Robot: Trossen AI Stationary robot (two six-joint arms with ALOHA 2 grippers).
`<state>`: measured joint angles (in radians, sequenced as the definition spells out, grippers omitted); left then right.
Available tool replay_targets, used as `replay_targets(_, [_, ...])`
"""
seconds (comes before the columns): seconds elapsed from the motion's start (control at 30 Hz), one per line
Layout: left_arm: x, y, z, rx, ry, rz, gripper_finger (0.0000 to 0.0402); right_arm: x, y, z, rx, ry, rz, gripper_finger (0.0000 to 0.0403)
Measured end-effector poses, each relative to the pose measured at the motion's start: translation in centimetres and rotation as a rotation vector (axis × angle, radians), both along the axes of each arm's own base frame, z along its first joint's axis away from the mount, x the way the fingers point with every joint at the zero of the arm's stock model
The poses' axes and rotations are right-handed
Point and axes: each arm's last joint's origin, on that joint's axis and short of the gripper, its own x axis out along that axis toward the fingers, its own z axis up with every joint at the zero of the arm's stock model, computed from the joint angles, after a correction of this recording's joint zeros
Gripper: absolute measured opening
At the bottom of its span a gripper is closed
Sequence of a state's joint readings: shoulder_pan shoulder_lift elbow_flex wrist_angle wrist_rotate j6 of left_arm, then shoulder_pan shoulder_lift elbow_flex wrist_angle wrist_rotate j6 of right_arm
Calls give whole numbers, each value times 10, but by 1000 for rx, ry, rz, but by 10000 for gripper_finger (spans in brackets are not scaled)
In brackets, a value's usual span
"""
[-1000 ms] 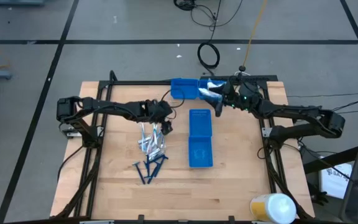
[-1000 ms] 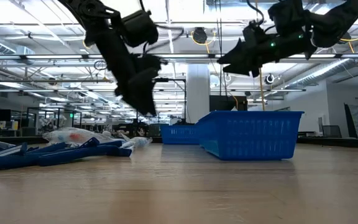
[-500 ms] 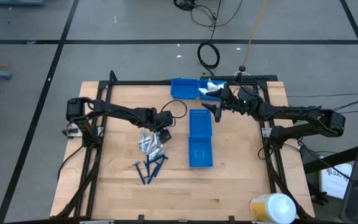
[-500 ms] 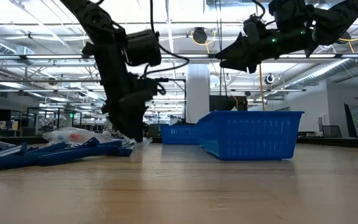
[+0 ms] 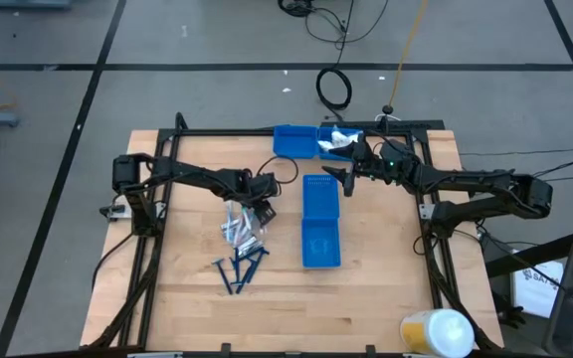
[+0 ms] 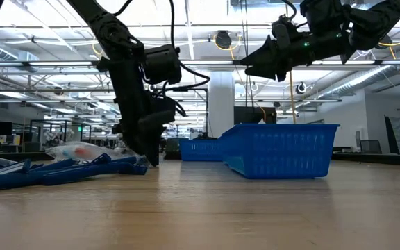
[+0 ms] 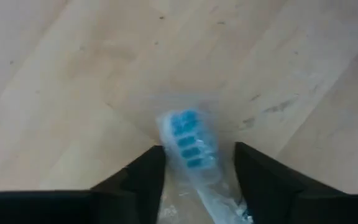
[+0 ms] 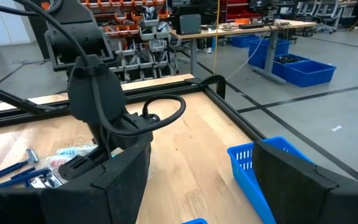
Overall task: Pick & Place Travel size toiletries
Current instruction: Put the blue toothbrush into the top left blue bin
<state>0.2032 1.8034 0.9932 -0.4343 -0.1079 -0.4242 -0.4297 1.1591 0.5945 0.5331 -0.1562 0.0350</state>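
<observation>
The toiletries lie in a loose pile (image 5: 242, 231) left of the long blue bin: clear and white packets, with dark blue razors (image 5: 239, 268) nearer the front. The pile also shows in the low view (image 6: 82, 151). My left gripper (image 5: 258, 202) is low over the pile's far end (image 6: 144, 149), open. Its fingers stand on either side of a clear packet holding a blue-headed brush (image 7: 188, 146), which lies flat on the wood. My right gripper (image 5: 349, 177) hangs high (image 6: 252, 69) between the two bins, open and empty (image 8: 210, 186).
A long blue bin (image 5: 320, 221) stands mid-table, right of the pile. A second blue bin (image 5: 294, 141) sits at the far edge with white items (image 5: 338, 140) at its right end. Black frame rails run along the table's sides. A yellow and white container (image 5: 436, 331) stands off the front right corner.
My left gripper has come down from well above the table to the far end of the toiletry pile. My right gripper has stayed high near the far bin.
</observation>
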Motion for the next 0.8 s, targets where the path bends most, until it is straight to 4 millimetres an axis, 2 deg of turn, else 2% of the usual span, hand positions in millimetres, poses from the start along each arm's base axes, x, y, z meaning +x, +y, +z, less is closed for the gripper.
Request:
replay_targets(0.23, [1,0,2,11,-11,-29,56,0,0,-1,-2,8,1,267])
replay_targets(0.33, [1,0,6,15,-16,-46,25,0,0,-1,-8,17,1,267])
replay_targets(0.43, [2,-2,19,20,-51,-59,19,0,0,-1,-10,18,1,267])
replay_targets(0.63, [4,-9,59,83,-183,-126,40,0,0,-1,-10,18,1,267])
replay_targets(0.8, [5,-14,100,301,-259,-223,30,0,0,-1,-13,19,0,267])
